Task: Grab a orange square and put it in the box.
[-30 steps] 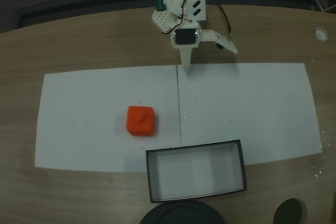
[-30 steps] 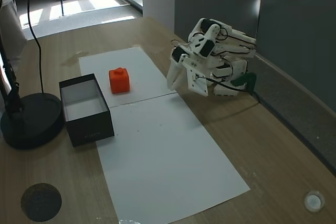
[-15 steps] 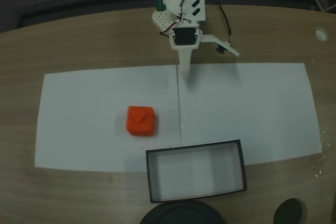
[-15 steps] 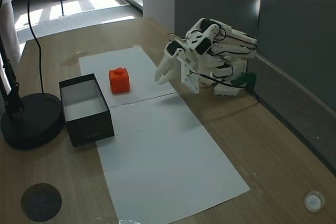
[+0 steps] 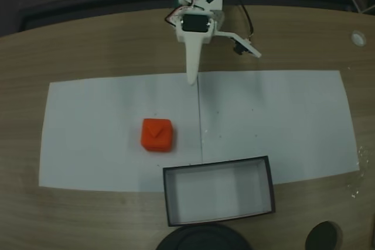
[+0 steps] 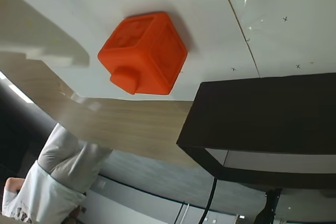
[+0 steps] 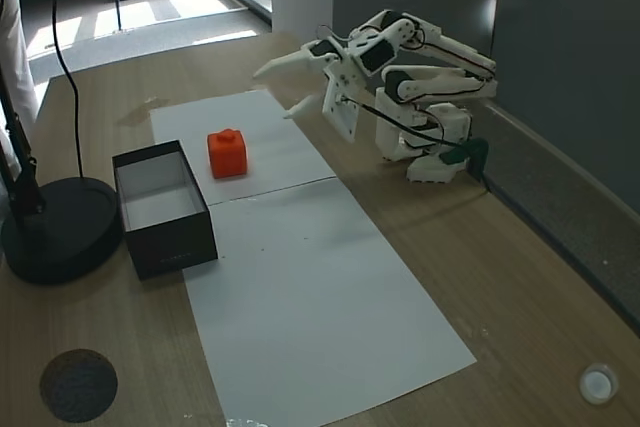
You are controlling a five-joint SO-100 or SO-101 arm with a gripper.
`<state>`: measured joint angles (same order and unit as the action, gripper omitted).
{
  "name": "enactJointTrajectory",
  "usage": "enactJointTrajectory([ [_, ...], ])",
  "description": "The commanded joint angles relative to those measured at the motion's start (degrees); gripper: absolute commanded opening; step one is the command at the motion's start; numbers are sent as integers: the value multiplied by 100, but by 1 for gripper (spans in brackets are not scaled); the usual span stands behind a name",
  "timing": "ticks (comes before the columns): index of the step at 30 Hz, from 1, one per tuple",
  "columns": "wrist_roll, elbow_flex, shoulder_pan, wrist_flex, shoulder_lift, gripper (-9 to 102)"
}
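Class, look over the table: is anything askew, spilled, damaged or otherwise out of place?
Nothing stands out. The orange square sits flat on the white paper, the box stands upright and empty beside it, and the open end effector hovers apart from both.

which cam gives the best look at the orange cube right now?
The wrist view: the orange square is large there, with its moulded faces and a protruding stub clear. In a fixed view from above it is small, top face with a triangular indent. In the angled fixed view it is small, beside the box.

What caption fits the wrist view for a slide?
Orange square on white paper beside the black-walled box, seen past one white gripper finger.
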<state>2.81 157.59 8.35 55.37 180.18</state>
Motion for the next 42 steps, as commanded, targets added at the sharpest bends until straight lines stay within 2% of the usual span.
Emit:
enactJointTrajectory([
  [1, -44, -984, 97, -149, -1248, 32],
  [11, 0, -2777, 642, -53, -5150, 32],
  [19, -9, -3973, 817, 26, -6987, 32],
  [29, 9, -4939, 958, 290, -7919, 32],
  [42, 255, -5071, 1055, -211, -8640, 33],
])
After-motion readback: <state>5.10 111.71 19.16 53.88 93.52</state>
